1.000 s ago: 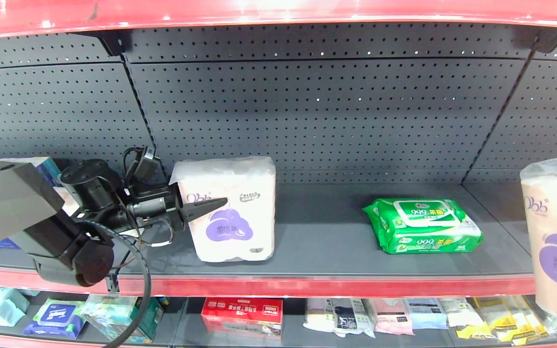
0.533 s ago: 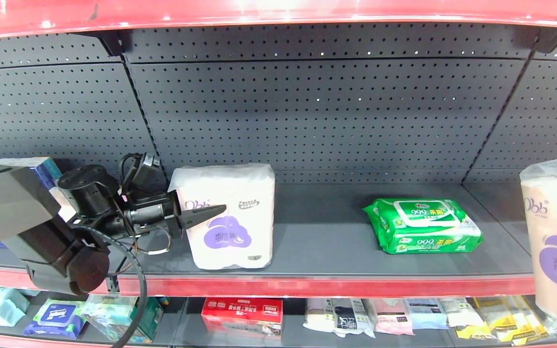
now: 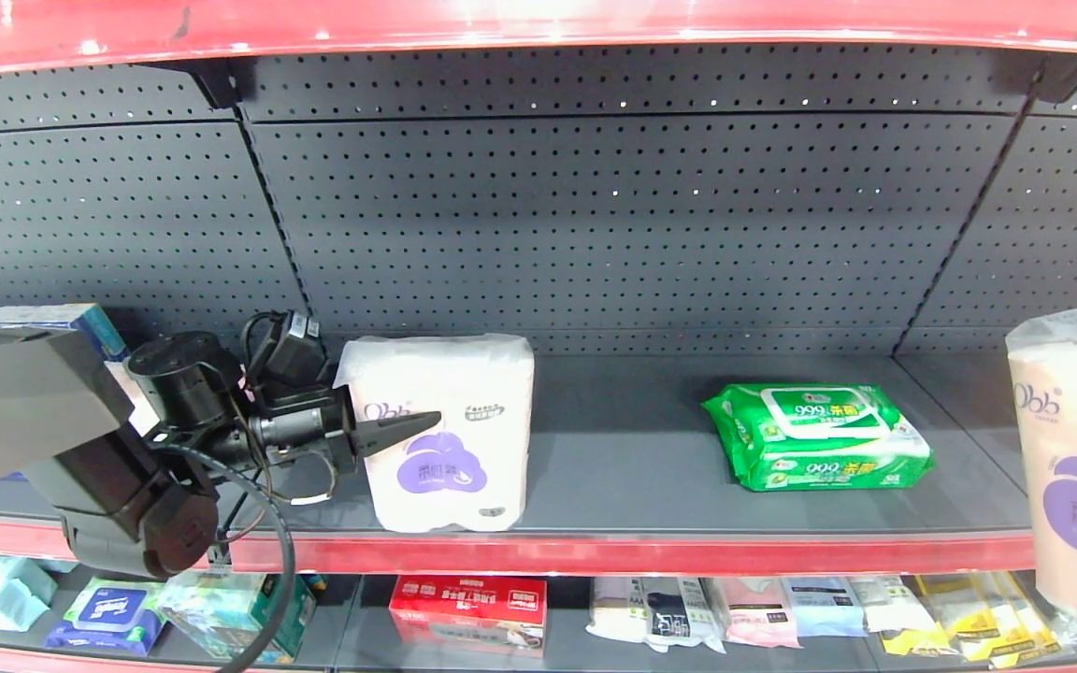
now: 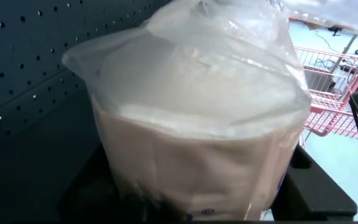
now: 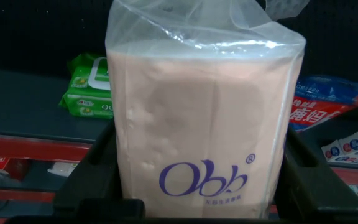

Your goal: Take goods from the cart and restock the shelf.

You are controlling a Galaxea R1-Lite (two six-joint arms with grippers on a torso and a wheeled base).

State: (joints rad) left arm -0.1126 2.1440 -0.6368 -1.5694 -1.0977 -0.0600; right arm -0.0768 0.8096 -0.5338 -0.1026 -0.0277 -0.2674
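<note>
Resting at the shelf (image 3: pixel 651 477) front, the roll pack (image 3: pixel 468 402) is being clamped by the left tool (image 3: pixel 408 426), likely awaiting release; the right tool (image 5: pixel 204 168) is gripping a second pack (image 3: pixel 1076 449).

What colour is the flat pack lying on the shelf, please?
The flat pack is green with a white flap, clearest in the head view.

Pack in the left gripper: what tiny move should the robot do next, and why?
Probably open the left gripper and let go. The pack stands upright, its bottom seemingly down on the shelf near the front lip, so it looks placed and only the grip holds it.
</note>
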